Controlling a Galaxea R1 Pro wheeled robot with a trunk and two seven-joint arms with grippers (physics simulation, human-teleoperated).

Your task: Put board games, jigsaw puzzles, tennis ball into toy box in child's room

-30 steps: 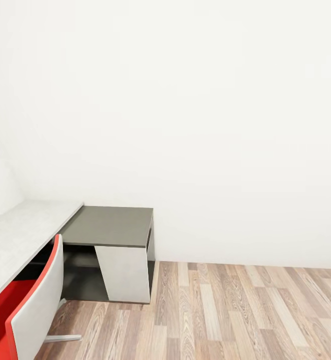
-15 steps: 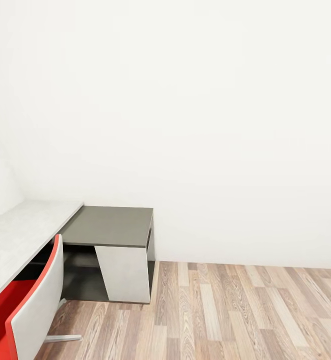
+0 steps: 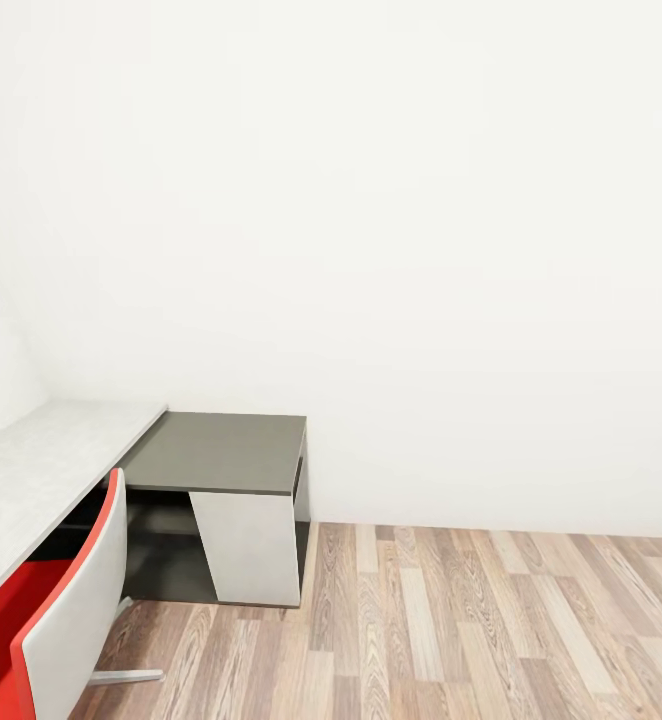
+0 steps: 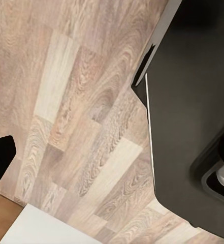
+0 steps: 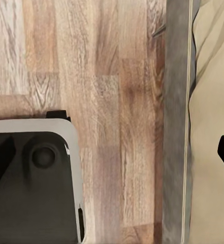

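The table [image 3: 41, 460] stands at the lower left of the head view, a pale grey-white top joined to a lower dark grey side table [image 3: 221, 450] against the white wall. In the right wrist view the bed's beige cover [image 5: 213, 76] and grey frame [image 5: 175, 127] run beside the wood floor. My right gripper [image 5: 112, 152] is open over the floor, its dark fingertips at the picture's two sides. My left gripper [image 4: 112, 155] is also open above the planks, holding nothing. The toys and the toy box are out of view.
A red and white chair [image 3: 66, 610] is tucked at the desk in the lower left corner. Wood-plank floor [image 3: 471, 620] stretches to the right along the wall. My dark base [image 4: 193, 101] shows beneath both wrists [image 5: 35, 188].
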